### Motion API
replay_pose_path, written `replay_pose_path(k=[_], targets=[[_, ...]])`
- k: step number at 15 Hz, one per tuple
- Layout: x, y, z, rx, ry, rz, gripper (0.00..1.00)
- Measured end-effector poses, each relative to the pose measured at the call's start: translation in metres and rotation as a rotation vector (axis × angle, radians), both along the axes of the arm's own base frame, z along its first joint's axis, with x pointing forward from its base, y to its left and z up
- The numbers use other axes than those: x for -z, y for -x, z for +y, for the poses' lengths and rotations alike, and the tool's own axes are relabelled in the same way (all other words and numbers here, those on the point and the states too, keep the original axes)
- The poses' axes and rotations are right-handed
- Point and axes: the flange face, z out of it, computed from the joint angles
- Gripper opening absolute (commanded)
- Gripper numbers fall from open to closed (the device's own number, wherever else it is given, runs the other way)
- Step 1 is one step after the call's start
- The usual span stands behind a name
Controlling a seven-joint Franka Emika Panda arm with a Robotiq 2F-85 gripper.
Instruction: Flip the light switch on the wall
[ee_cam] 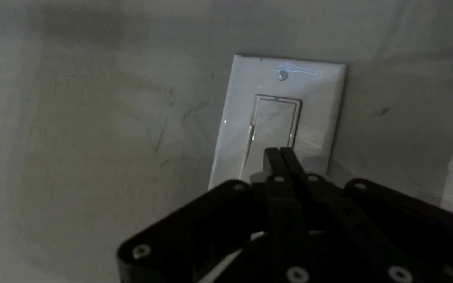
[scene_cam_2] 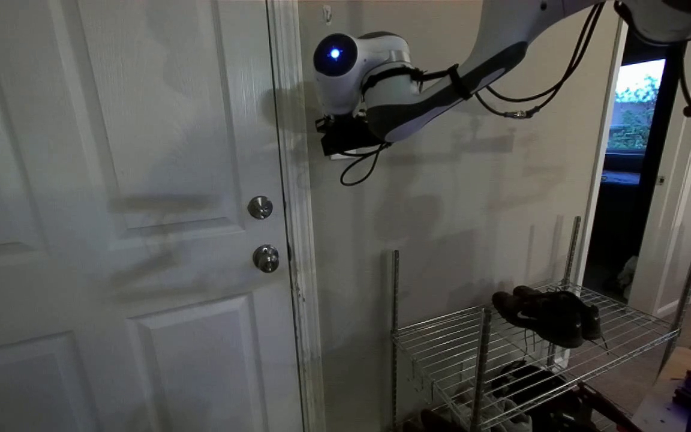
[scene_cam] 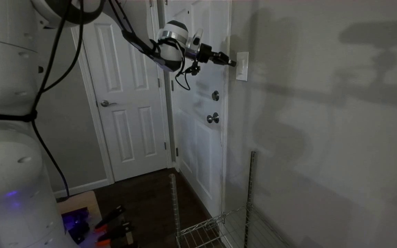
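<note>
The light switch (scene_cam: 242, 72) is a white upright plate on the light grey wall (scene_cam: 322, 144), right beside the door frame. In the wrist view the light switch (ee_cam: 273, 118) shows a flat paddle with a narrow slider along its left edge; its lower part is hidden behind my gripper (ee_cam: 280, 151). The gripper is shut and empty, its fingertips together in front of the paddle. In an exterior view the gripper (scene_cam: 232, 63) points at the plate's left edge. I cannot tell whether the tips touch it. In an exterior view the gripper body (scene_cam_2: 348, 137) hides most of the plate.
A white door (scene_cam: 195, 137) with a knob (scene_cam: 213, 118) and a deadbolt (scene_cam: 215, 95) stands beside the switch. A wire shelf (scene_cam_2: 441, 336) with black shoes (scene_cam_2: 546, 315) stands below against the wall. A cable loop (scene_cam_2: 360, 171) hangs from the wrist.
</note>
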Motion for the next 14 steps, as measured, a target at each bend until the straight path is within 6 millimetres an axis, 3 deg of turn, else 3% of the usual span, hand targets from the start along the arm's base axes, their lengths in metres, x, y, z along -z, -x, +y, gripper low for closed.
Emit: replay_pose_path(k=[8, 14], targets=[[0.002, -0.013, -0.019, 0.013, -0.01, -0.003, 0.04], [0.0, -0.014, -0.021, -0.001, -0.02, 0.002, 0.04]])
